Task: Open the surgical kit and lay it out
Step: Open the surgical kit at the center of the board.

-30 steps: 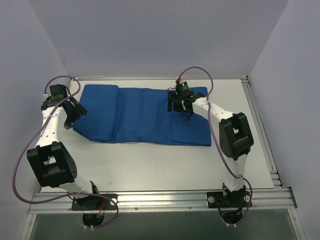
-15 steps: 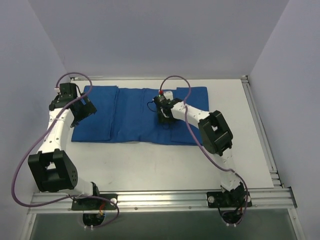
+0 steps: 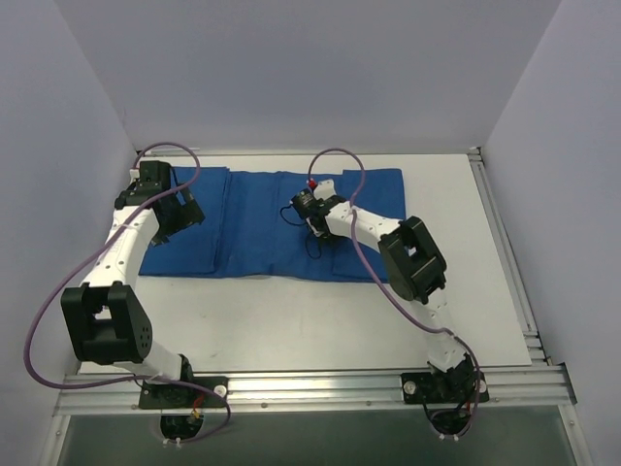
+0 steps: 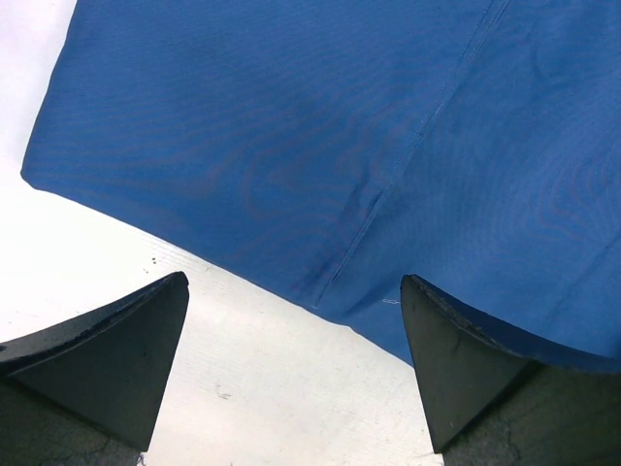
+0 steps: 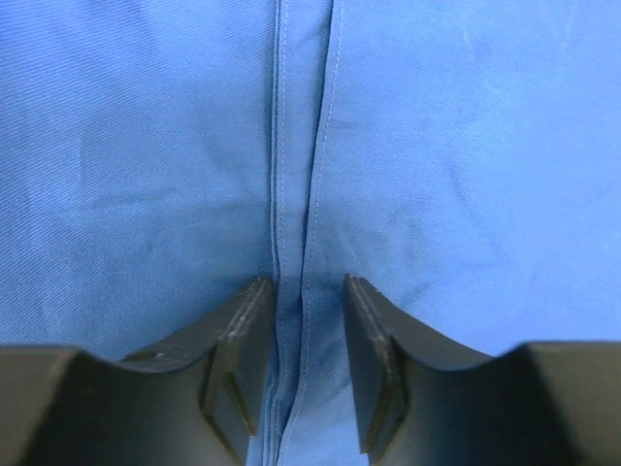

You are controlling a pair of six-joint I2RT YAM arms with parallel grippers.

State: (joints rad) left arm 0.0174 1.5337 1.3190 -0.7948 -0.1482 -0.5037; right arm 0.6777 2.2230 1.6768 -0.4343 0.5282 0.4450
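My left end effector (image 4: 293,291) hangs wide open and empty above the edge of the wrap (image 4: 243,126). The right end effector (image 5: 306,286) narrowly straddles a seam. Whether it grips, I cannot tell.

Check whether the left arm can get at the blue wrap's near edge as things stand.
Probably yes: the left gripper hangs open right over that edge of the blue wrap, bare table beside it, nothing in between.

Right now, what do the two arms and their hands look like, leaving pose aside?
The left arm and right arm both have white links with boxy black joint housings, and a purple cable loops along each. The right wrist carries a small red mark. The left hand and right hand have dark, wedge-shaped fingers.
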